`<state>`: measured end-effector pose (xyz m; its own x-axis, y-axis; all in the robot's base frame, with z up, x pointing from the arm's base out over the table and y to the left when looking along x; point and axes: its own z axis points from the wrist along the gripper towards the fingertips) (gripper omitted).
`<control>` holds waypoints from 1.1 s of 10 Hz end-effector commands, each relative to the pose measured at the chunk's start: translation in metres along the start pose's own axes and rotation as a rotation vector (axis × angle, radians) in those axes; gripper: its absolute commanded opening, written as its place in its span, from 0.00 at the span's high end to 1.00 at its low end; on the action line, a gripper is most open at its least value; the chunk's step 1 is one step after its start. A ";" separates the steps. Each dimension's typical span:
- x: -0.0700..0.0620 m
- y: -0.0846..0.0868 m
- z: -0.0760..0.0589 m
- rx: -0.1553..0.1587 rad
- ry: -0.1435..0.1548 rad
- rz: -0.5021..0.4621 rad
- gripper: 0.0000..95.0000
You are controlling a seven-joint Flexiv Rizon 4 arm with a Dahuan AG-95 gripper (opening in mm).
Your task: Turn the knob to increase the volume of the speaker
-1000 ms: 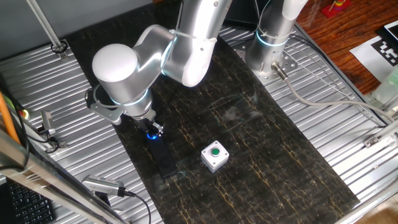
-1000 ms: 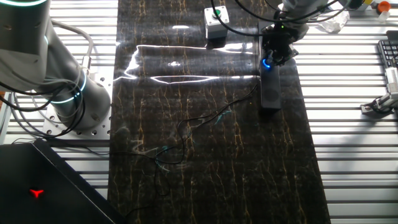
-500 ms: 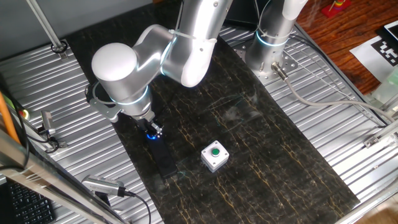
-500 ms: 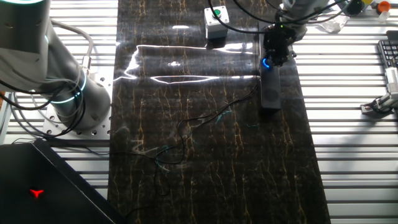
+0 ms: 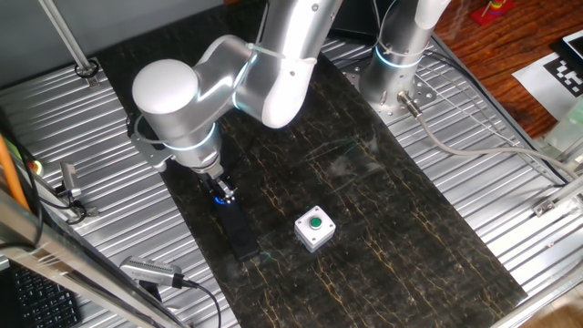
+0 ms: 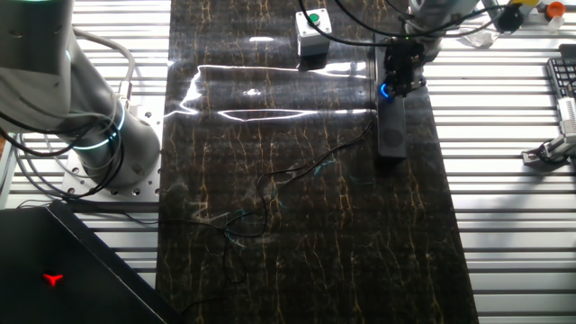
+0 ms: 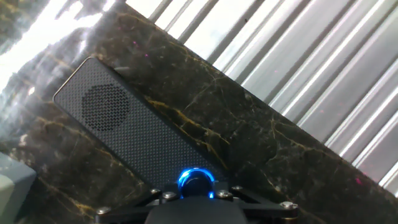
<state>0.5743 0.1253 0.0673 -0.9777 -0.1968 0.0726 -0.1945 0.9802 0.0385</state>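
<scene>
We find no legible text, label, brand or number in any view. The black-and-white patterned card (image 5: 567, 68) at the frame edge, far from the fingers, carries blocks only, no characters. A red arrow-like mark (image 6: 55, 279) glows on a dark panel (image 6: 85, 274), well apart from the fingers, without lettering.

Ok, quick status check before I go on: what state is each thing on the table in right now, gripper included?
knob: blue ring lit, gripper right at it.
speaker: lying flat on the dark mat, grille up, powered on judging by the light.
gripper: down on the knob end of the speaker; mostly closed.
white box: upright on the mat, apart from the speaker, green button on top, untouched.
</scene>
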 end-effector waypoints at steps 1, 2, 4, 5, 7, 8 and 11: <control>0.000 0.000 0.000 -0.018 -0.004 0.099 1.00; 0.000 0.000 0.000 -0.019 -0.003 0.124 1.00; 0.000 0.000 0.000 -0.021 -0.003 0.181 1.00; 0.000 0.000 0.000 -0.023 -0.004 0.195 1.00; 0.000 0.000 0.000 -0.029 -0.005 0.232 1.00; 0.000 0.000 0.000 -0.029 -0.003 0.240 1.00; 0.000 0.000 0.000 -0.030 -0.002 0.287 1.00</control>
<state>0.5739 0.1252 0.0677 -0.9926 0.0897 0.0820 0.0937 0.9946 0.0457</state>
